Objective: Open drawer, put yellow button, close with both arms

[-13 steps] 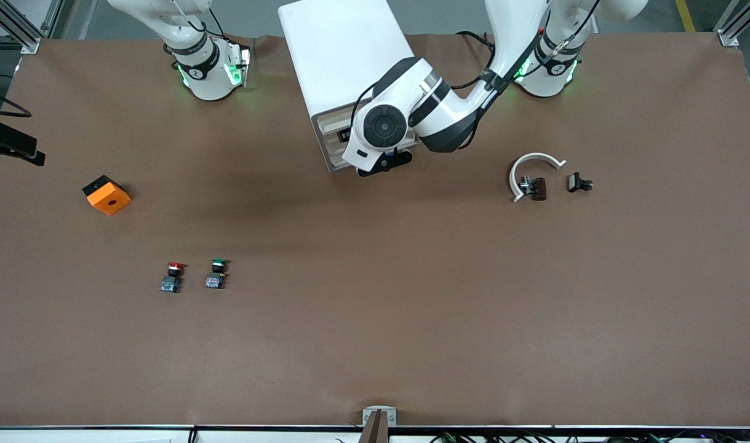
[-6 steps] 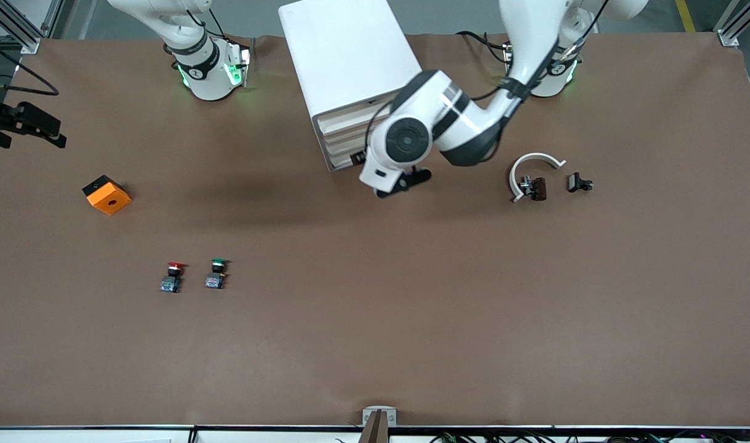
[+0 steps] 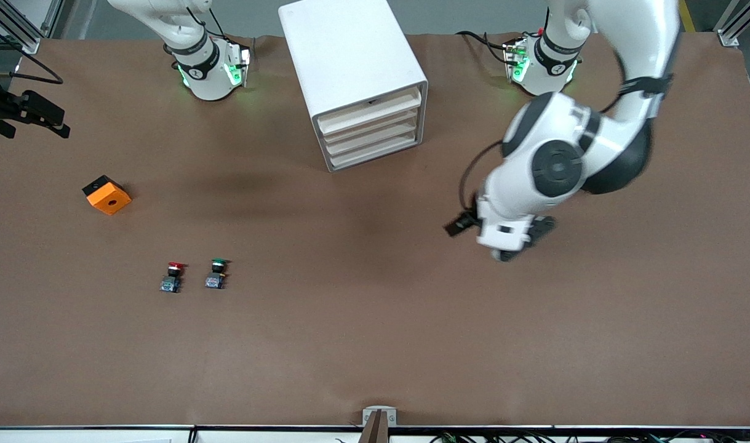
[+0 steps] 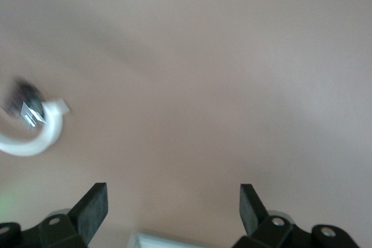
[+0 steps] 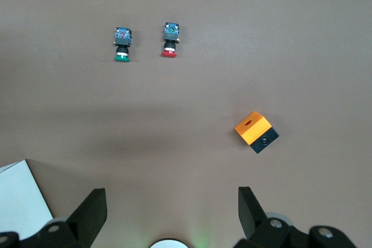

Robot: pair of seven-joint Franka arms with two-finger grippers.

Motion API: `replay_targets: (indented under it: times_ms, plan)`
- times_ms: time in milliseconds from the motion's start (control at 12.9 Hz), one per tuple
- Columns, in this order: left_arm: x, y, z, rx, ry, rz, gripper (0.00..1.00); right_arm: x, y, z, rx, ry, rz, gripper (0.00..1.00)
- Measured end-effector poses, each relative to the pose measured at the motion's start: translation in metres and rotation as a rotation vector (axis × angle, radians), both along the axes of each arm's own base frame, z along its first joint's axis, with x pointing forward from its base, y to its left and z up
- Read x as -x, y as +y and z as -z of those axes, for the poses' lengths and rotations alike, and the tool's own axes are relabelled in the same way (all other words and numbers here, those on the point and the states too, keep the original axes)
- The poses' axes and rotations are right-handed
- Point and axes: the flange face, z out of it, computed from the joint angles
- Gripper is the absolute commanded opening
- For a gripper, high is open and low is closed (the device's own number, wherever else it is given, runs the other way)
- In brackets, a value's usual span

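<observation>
Drawer (image 3: 370,114) shut, apart from left tool (image 3: 501,237)

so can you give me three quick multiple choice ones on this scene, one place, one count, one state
1. Where is the orange block?
A. nearer to the front camera than the red-capped button
B. farther from the front camera than it, toward the right arm's end
C. touching it

2. How many push buttons show on the table?
A. one
B. three
C. two

3. How is the left gripper?
A. open, holding nothing
B. shut on a button
C. shut on the block

Key: 1 B, it lies higher in the front view; 2 C, only the red-capped and the green-capped button show; 3 A, bare table shows between its spread fingers.
</observation>
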Motion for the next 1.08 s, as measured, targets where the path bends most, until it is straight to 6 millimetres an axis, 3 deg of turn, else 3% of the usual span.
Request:
replay_targets:
  times_ms: [232, 463, 850, 1081]
  plan:
    - [-0.016, 0.065, -0.037, -0.057, -0.065, 0.087, 1.00, -0.001, -0.002, -0.001, -0.012, -0.010, 0.031, 1.00]
    - [-0.011, 0.129, -0.083, -0.066, -0.071, 0.171, 1.00, -0.001, -0.012, -0.002, -0.036, -0.027, 0.060, 1.00]
    - [0.033, 0.168, -0.161, -0.085, -0.066, 0.326, 1.00, -0.005, -0.013, -0.014, -0.054, -0.086, 0.069, 1.00]
    - [0.047, 0.197, -0.180, -0.054, -0.078, 0.447, 1.00, -0.005, -0.015, -0.016, -0.054, -0.090, 0.072, 1.00]
